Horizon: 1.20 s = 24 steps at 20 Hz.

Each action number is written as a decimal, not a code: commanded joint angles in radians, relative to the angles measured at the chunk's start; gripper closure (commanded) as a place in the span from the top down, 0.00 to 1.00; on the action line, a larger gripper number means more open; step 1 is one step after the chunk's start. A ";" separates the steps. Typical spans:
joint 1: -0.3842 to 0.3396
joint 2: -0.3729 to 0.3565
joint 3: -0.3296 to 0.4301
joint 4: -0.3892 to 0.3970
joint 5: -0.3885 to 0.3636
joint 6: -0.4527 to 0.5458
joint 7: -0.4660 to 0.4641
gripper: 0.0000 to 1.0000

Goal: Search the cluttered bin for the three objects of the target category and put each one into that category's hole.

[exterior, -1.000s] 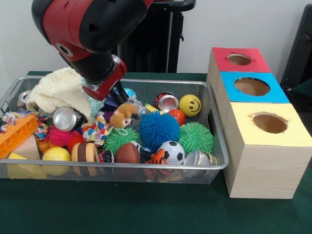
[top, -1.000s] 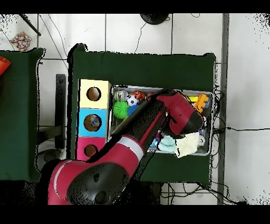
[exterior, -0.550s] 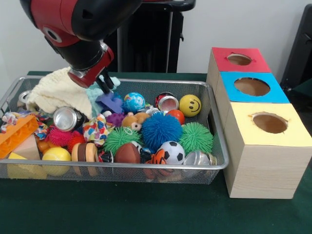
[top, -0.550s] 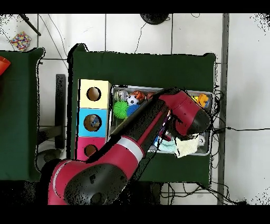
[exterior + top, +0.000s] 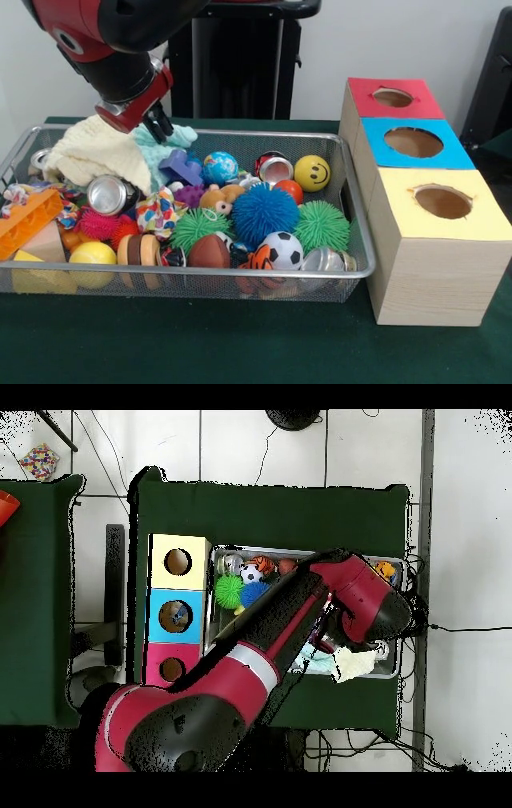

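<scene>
- The wire mesh bin (image 5: 352,208) sits on the green desk (image 5: 240,344), heaped with toys: balls, cans, cloth and blocks.
- Just beside its right end stands a wooden box with three round holes on top: a red hole panel (image 5: 392,98) farthest back, a blue one (image 5: 414,142) in the middle, a yellow one (image 5: 442,202) nearest the camera.
- Among the clutter lie a yellow smiley ball (image 5: 312,173), a soccer ball (image 5: 281,249) and a crushed silver can (image 5: 110,194).
</scene>
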 commanded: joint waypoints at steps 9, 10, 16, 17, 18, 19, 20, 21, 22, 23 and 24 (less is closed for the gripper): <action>-0.001 -0.040 0.138 0.019 0.276 0.138 0.264 0.00; -0.001 -0.041 0.139 0.021 0.286 0.141 0.261 0.00; 0.014 -0.004 0.115 0.005 0.268 0.131 0.265 0.00; 0.014 0.001 0.116 0.002 0.266 0.125 0.268 0.00; 0.014 0.003 0.119 0.000 0.263 0.113 0.271 0.00; 0.014 0.001 0.121 0.002 0.263 0.104 0.272 0.00; 0.015 0.001 0.123 0.004 0.263 0.097 0.275 0.00; 0.016 -0.002 0.125 0.006 0.264 0.092 0.275 0.00; 0.016 -0.004 0.128 0.007 0.267 0.089 0.275 0.00; 0.016 -0.007 0.131 0.010 0.269 0.086 0.274 0.00; 0.017 -0.009 0.132 0.012 0.273 0.085 0.276 0.00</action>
